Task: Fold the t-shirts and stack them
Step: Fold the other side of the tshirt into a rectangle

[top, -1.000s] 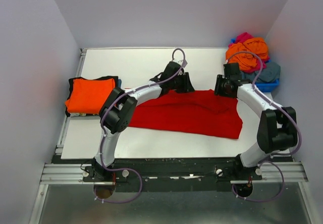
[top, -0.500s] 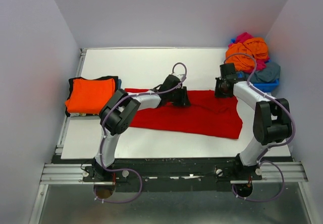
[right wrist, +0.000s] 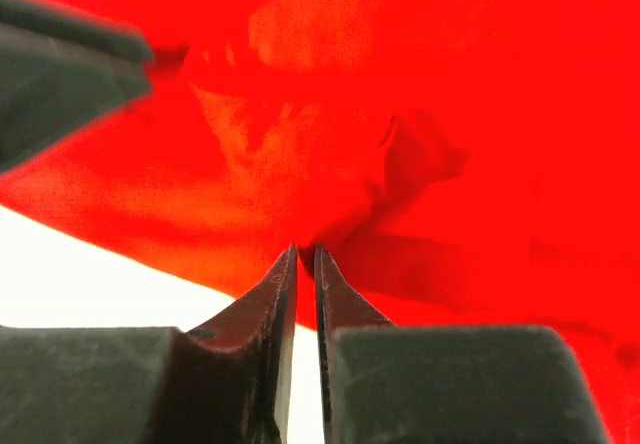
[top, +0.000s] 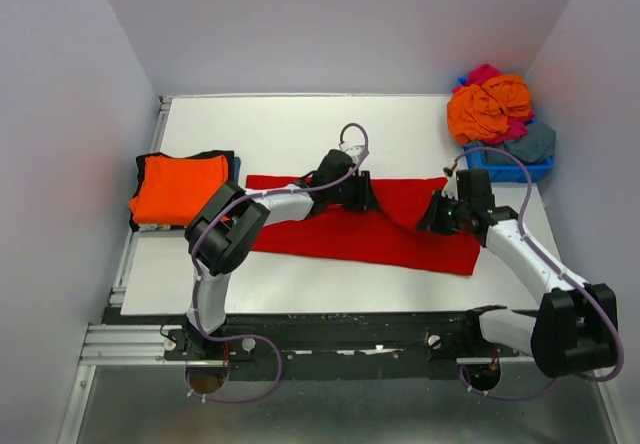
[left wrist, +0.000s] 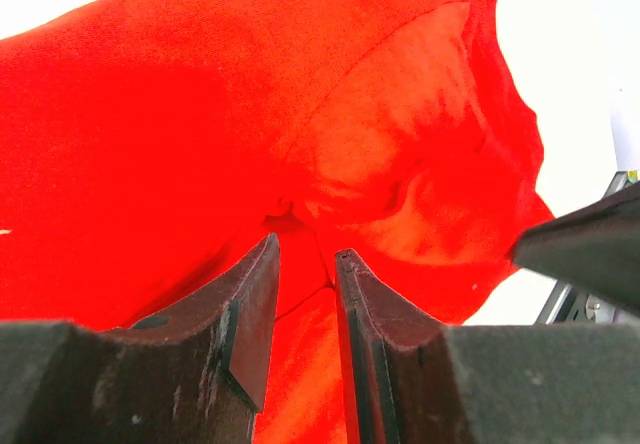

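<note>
Spread t-shirt (top: 350, 236) lay flat mid-table (top: 290, 129), w/ folded stack of t-shirts (top: 180, 189) close beside it at left edge. Loose heap of t-shirts (top: 488, 106) sat in bin (top: 522, 170) at far right corner, behind the spread one. L gripper (top: 366, 197) was at its far-middle part, R gripper (top: 430, 217) at its right part.

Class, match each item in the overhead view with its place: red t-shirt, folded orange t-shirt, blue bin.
Items:
1. red t-shirt
2. folded orange t-shirt
3. blue bin

Places:
A. far right corner
B. left edge, lying on a black t-shirt
C. spread across the middle

Pairs: 1-C, 2-B, 3-A
</note>
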